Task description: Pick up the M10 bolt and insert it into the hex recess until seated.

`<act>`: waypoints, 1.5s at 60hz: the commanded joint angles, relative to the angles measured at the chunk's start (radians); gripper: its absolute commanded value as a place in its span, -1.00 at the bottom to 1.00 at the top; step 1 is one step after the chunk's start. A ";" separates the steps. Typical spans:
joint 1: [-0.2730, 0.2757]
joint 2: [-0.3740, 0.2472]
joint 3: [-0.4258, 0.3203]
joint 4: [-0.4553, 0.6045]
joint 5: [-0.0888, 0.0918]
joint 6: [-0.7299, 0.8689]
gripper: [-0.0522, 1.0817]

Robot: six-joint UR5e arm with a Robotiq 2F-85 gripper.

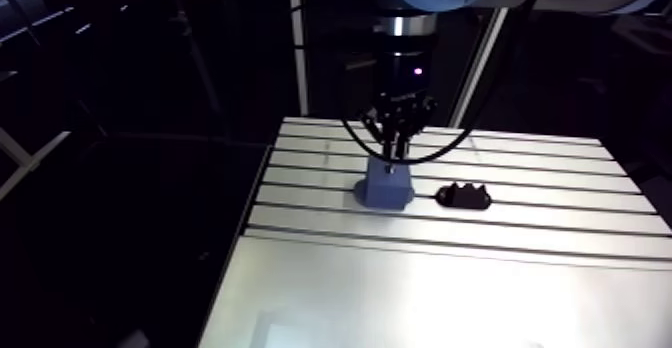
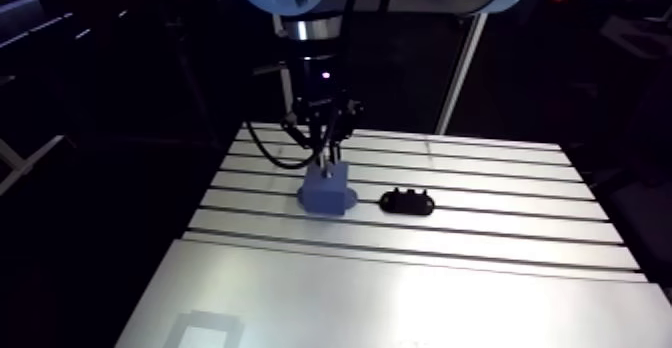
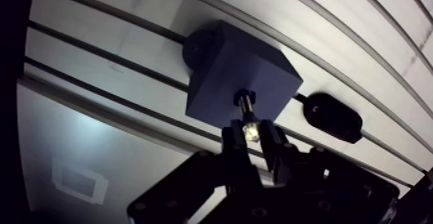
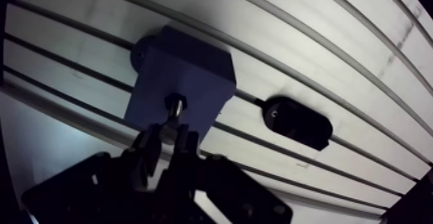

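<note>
Pointing seemingly down: bolt (image 3: 245, 109), into block (image 3: 222, 62).

Arm view: you look from off the robot, high and set back, down over the table (image 1: 430, 272); the gripper (image 1: 396, 154) hangs at mid-distance. Wrist view: you look steeply down from just behind the fingers (image 3: 233, 144), close on the M10 bolt (image 3: 245, 105) they clamp and the blue block (image 3: 219, 72). Both views share the block, the black part (image 3: 334, 116) and the slotted top.
</note>
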 commanded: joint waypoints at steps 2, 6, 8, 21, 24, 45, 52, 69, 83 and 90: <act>0.000 0.000 -0.001 -0.001 0.000 0.000 0.49; 0.000 0.000 -0.001 -0.001 0.000 -0.001 0.49; 0.000 0.000 -0.002 0.001 0.000 -0.001 0.49; 0.000 -0.001 -0.001 -0.001 0.000 -0.001 0.49; 0.000 -0.001 -0.001 -0.001 0.000 0.000 0.49; 0.001 -0.001 -0.004 -0.001 0.001 0.000 0.49; 0.001 -0.001 -0.002 -0.001 0.002 0.000 0.49; 0.001 0.000 -0.001 -0.001 0.000 0.002 0.49; 0.001 0.003 0.000 -0.021 0.002 -0.001 0.49; 0.001 0.003 -0.001 -0.021 0.002 -0.001 0.49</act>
